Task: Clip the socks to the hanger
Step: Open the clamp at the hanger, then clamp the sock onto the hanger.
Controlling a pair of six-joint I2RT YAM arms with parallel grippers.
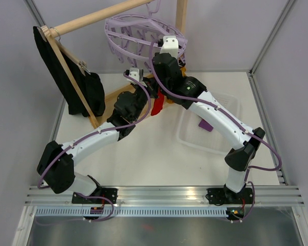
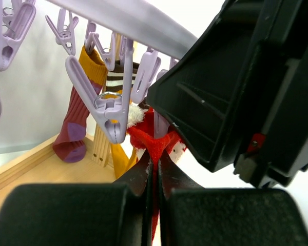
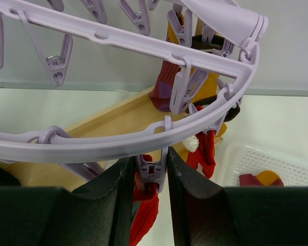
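The lavender hanger (image 1: 138, 31) hangs from the wooden rack, its ring (image 3: 118, 143) lined with pegs. My right gripper (image 3: 150, 166) is shut on one peg (image 3: 153, 169) under the ring, squeezing its sides. Just below that peg my left gripper (image 2: 154, 164) is shut on the top of a red sock (image 2: 155, 139), which dangles beneath it (image 1: 157, 106). Clipped to the hanger are a mustard and maroon sock (image 2: 74, 128), a striped sock (image 2: 114, 82) and a red sock with a white pompom (image 3: 205, 151). The right gripper's black body (image 2: 236, 87) fills the left wrist view's right side.
A black garment (image 1: 77, 82) hangs on a wooden hanger at the left of the wooden rack (image 1: 92, 20). A clear plastic tray (image 1: 226, 102) lies under the right arm, holding a purple sock (image 1: 205, 124) and maroon and mustard socks (image 3: 262, 179).
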